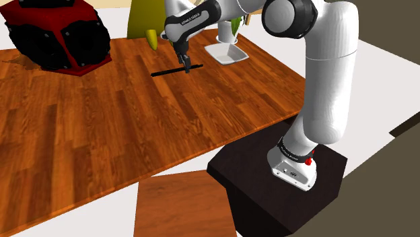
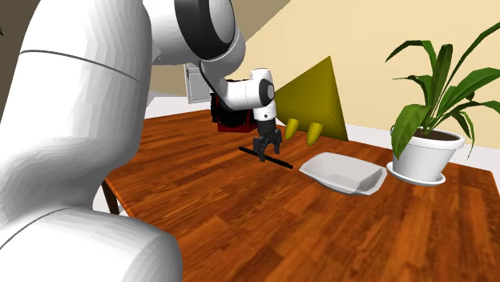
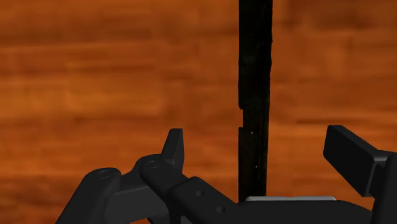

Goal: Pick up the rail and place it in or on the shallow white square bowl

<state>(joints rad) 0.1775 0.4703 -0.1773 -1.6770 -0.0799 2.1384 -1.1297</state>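
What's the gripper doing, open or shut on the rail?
The gripper is open: in the wrist view its fingers stand apart, the black rail between them touching neither.

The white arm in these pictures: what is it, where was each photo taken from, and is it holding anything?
It is a robot arm fixed on a dark box beside a wooden table. One picture looks down from beside that box. Another looks past the arm's big near joints, across the table. The third comes from a camera on the hand itself.

On the table are a thin black rail, a shallow white square bowl, a red and black object, two small yellow-green things and a potted plant.

The hand's two black fingers stand apart on either side of the rail without touching it, so nothing is held yet.
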